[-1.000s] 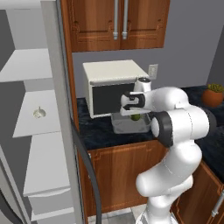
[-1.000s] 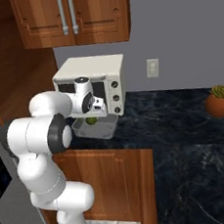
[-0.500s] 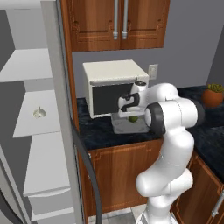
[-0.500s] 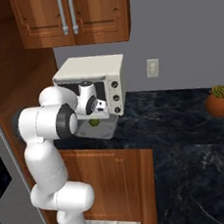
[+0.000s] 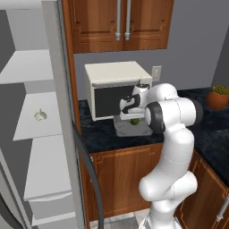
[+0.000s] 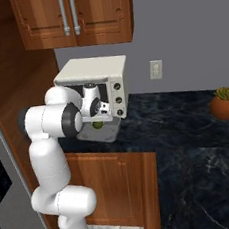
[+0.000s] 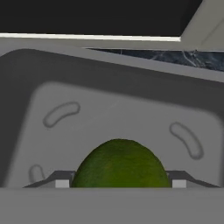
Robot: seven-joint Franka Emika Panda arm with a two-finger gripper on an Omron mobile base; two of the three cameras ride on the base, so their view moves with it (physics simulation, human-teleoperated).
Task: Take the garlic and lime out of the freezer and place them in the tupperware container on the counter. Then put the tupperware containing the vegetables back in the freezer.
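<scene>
Left base view: the freezer (image 5: pixel 53 134) stood open, and the garlic (image 5: pixel 40 115) sat alone on a pale middle shelf, well apart from the arm. The gripper (image 5: pixel 133 117) hung over the tupperware container (image 5: pixel 132 128) on the counter (image 5: pixel 102 134), in front of the cream oven (image 5: pixel 117 87). The lime (image 5: pixel 134 120) showed as a green spot right under the hand, low over the tub.

Right base view: same setup from the other side. Gripper (image 6: pixel 99 120) above the tub (image 6: pixel 99 132), lime (image 6: pixel 98 124) between the hand and the tub's floor. A potted plant (image 6: pixel 224 105) sat far along the counter (image 6: pixel 188 128), out of the way.

Hand view: the lime (image 7: pixel 120 164) lay between the two finger tips, with the tub's floor and far wall (image 7: pixel 109 74) beyond it. The jaws stood wide around the lime; I couldn't tell whether they pinched it or had let go.

Risks, as I judged them: if the lime was released while above the floor, it could roll or bounce toward a low wall. Pulling the hand out sideways could nudge the lime or shove the light tub against the oven. The garlic was not yet fetched.
</scene>
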